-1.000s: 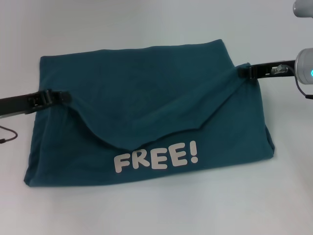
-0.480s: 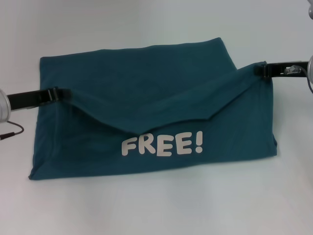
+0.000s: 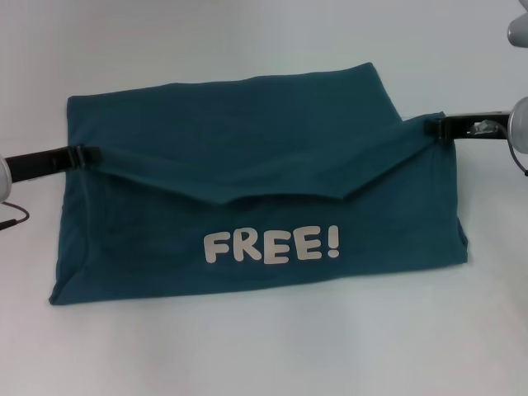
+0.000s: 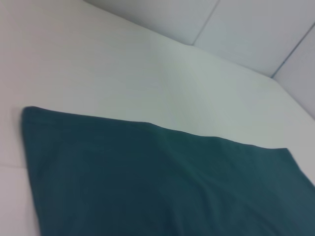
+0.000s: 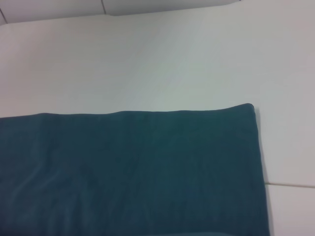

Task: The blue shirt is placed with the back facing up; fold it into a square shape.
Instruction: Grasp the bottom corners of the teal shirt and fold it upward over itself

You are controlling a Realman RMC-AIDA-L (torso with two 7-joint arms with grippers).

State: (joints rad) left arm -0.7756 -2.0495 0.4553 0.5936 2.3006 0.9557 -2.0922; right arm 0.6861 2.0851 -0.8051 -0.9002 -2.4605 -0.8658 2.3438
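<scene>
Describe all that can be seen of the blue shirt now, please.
The blue shirt is dark teal, soft cotton by its look, lying partly folded on the white table. Its upper layer sags in a shallow V above cream "FREE!" lettering. The left gripper and right gripper each pinch a corner of that layer.

You see the blue shirt [image 4: 147, 187], plain teal fabric, filling the lower frame, white counter [image 4: 123, 64] above, wall panels upper right.

My head view is evenly and softly lit, no glare; the shirt [image 3: 247, 157] casts a faint shadow on the table [image 3: 264, 346]. Both my wrist views look slightly soft.
</scene>
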